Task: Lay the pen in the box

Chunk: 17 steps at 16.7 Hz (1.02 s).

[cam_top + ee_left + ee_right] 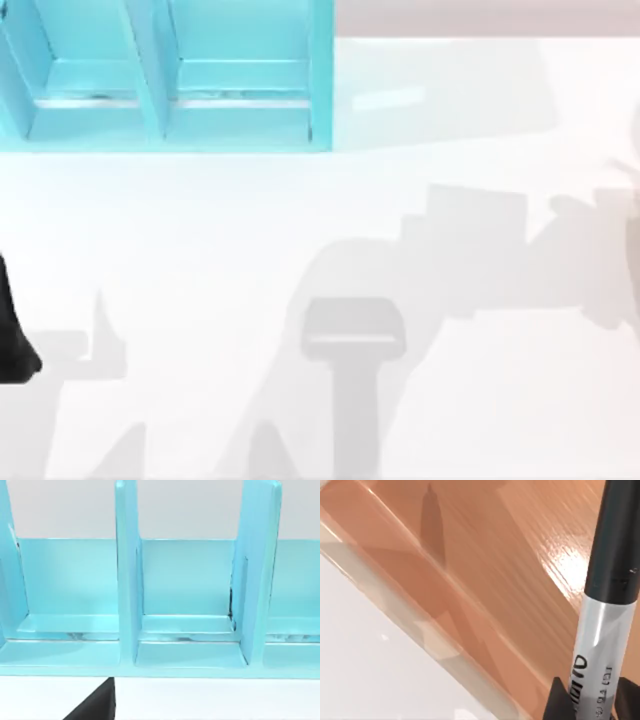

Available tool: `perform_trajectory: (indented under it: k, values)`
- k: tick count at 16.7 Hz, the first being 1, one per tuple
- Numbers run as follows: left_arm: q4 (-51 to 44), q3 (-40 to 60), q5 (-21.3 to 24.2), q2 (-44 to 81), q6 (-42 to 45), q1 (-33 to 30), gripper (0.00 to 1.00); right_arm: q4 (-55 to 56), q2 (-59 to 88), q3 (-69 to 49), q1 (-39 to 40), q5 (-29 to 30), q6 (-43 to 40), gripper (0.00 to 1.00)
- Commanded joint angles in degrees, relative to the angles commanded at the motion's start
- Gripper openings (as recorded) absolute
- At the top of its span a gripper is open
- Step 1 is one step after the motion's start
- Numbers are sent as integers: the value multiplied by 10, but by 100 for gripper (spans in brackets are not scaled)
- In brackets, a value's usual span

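While right end effector (585, 700) grips pen (607, 595)

White table (300, 220), turquoise box (160, 110) at far-left edge

Box (170, 75) and pen (607, 605) cropped.

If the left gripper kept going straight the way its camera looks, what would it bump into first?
Most likely the box: its low front wall, dividers and open compartments lie straight ahead across the white table. How far off it stands is unclear.
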<state>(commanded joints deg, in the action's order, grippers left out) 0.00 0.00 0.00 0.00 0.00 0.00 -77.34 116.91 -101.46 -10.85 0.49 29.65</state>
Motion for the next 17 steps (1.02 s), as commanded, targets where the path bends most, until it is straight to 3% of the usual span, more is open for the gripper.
perform_trajectory:
  k: [4,7,17]
  values:
    - [0,0,0,0,0,0,100,7,-39,34,-129,-2,183,0]
    - [0,0,0,0,0,0,100,14,-63,52,-193,-6,260,0]
    - [0,0,0,0,0,0,100,39,-70,80,-206,-9,288,0]
